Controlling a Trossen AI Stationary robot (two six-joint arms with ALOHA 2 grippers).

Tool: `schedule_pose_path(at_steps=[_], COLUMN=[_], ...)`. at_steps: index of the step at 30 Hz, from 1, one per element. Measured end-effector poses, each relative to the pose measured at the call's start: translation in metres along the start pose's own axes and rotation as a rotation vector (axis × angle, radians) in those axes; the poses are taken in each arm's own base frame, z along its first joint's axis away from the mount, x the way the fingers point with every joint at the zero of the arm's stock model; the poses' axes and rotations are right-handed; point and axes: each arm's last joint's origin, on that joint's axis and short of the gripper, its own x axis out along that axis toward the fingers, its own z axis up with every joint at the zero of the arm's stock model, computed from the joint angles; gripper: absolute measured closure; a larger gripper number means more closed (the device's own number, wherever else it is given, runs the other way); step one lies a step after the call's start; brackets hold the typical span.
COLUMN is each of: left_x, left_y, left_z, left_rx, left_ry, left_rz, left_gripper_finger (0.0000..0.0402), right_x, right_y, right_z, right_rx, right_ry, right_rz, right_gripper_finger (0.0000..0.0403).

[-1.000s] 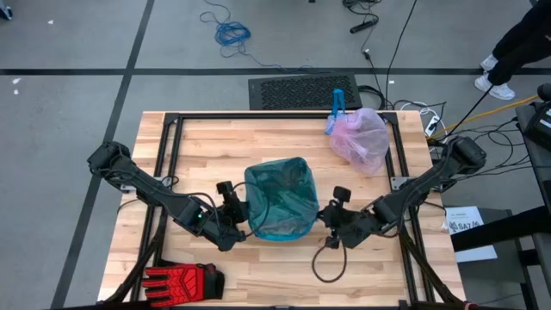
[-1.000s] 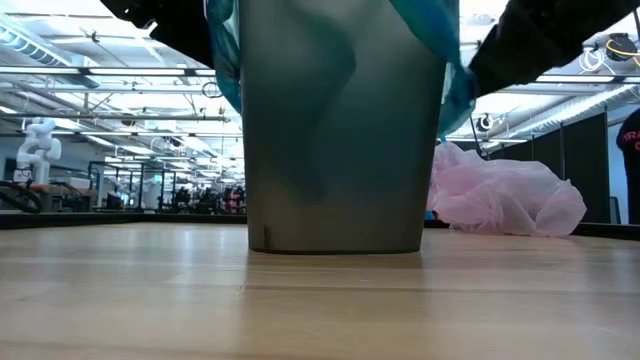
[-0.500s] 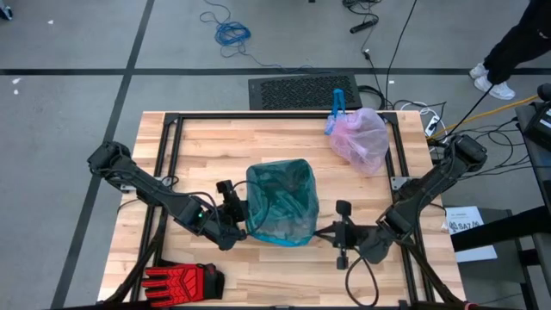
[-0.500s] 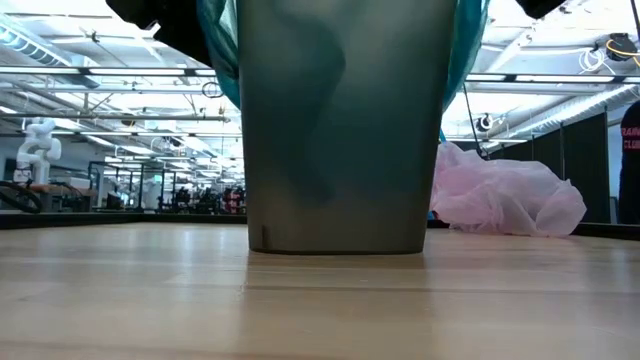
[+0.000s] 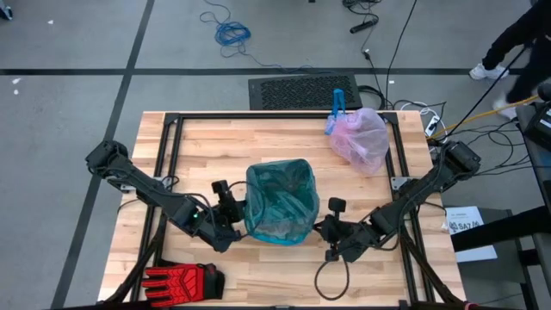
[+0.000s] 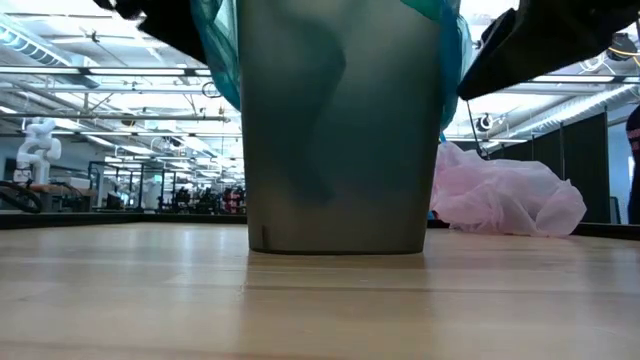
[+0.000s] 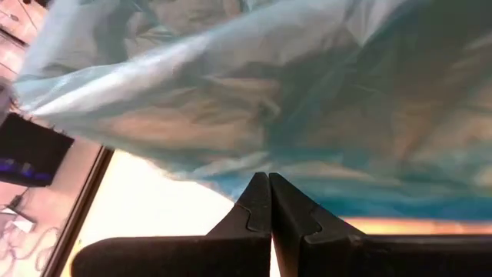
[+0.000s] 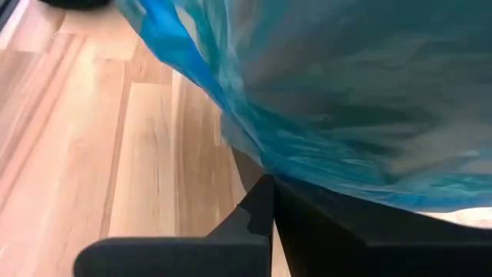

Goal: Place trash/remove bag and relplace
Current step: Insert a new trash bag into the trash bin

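Two end effectors clenched, left (image 5: 236, 210) and right (image 5: 320, 227) flanking teal bag (image 5: 280, 202)

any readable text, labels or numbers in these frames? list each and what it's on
Nothing reads cleanly.
White sheet on the floor right of the table: dark print, too small to read.
Person's dark top at the right edge of the low view: red lettering, cut off and unreadable.
Teal bag, pink bag, red glove: no lettering that can be made out.

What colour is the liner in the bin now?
Translucent teal-green liner, clearest in the high view.
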Motion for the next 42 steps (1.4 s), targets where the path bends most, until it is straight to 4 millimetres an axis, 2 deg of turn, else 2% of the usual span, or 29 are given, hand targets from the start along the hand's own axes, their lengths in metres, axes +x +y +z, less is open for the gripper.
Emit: schedule_pose_path(at_steps=[8,13,17,21,31,38,42], left_x=[-0.029,-0.057,-0.069,-0.058,-0.001,0.01,0.014], left_y=[0.001,-0.002,-0.012,-0.021,-0.05,-0.051,-0.046], left_z=[-0.002,0.009,0.019,0.024,0.017,0.016,0.015], left_rx=[0.021,0.017,0.061,0.089,0.141,0.146,0.155], left_ry=[-0.025,-0.115,-0.24,-0.259,-0.11,-0.088,-0.064], left_rz=[-0.082,-0.183,-0.249,-0.236,-0.148,-0.125,-0.091], left_gripper_finger=[0.0401,0.0401,0.0402,0.0401,0.0401,0.0402,0.0402], right_x=[0.003,0.003,0.003,0.003,0.003,0.003,0.004], right_y=[-0.004,-0.004,-0.004,-0.004,-0.004,-0.005,-0.01], right_z=[0.002,0.001,0.001,0.001,0.001,0.001,-0.009], right_rx=[0.019,0.027,0.023,0.017,0.017,0.014,0.046], right_ry=[0.009,0.012,0.012,0.012,0.01,0.018,0.107], right_rz=[0.001,0.004,0.004,0.004,0.001,-0.005,-0.048], right_gripper_finger=[0.0403,0.0403,0.0403,0.0403,0.0403,0.0403,0.0403])
